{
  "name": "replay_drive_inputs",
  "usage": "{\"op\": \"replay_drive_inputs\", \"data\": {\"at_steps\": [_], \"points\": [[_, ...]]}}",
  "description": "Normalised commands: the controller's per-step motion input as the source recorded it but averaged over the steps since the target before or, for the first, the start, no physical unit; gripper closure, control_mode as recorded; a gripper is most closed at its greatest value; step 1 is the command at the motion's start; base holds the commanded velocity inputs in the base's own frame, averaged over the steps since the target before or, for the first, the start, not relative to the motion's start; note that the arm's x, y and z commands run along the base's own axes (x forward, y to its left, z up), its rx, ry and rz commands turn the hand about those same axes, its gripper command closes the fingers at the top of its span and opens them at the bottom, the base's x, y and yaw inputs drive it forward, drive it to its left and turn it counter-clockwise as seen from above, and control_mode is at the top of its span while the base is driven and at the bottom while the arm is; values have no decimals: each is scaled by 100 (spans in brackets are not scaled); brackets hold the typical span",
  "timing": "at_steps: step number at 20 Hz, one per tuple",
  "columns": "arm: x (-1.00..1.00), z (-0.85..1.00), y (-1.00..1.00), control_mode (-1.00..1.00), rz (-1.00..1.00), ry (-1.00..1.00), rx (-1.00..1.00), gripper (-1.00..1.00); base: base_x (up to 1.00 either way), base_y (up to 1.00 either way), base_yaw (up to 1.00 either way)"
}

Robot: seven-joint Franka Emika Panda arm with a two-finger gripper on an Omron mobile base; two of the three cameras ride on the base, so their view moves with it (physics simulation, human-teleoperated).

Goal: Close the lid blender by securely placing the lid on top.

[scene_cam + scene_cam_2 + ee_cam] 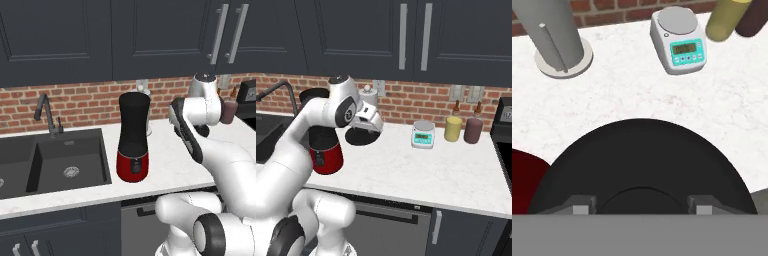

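Observation:
The blender [133, 142] stands on the counter beside the sink, a black jar on a glossy red base, its top uncovered. In the right base view my arm hides part of the blender [326, 156]. The lid [642, 160], a flat round black disc, lies right under the hand camera. My gripper [641, 206] is shut on it, with a finger on each side of its raised centre. From the right base view the lid [362, 137] hangs under my gripper [364, 130], to the right of the blender and lower than the jar's top. A sliver of the red base [521, 182] shows beside the disc.
A white kitchen scale [423, 134], a yellow canister [453, 128] and a maroon canister [473, 130] stand along the brick wall to the right. A grey upright holder [558, 36] on a round foot stands behind the lid. The sink [50, 162] lies left of the blender.

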Motion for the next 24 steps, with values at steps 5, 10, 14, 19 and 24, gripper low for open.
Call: {"op": "replay_drive_inputs", "data": {"at_steps": [5,10,14,19,24], "points": [[-46,100,38,-100,0,0,0,100,0,0,0],[-46,100,56,-100,0,-2,0,100,0,0,0],[-20,100,64,-100,0,-2,0,100,0,0,0],[9,44,79,-100,5,0,0,100,0,0,0],[41,-44,60,-100,11,0,0,100,0,0,0]]}}
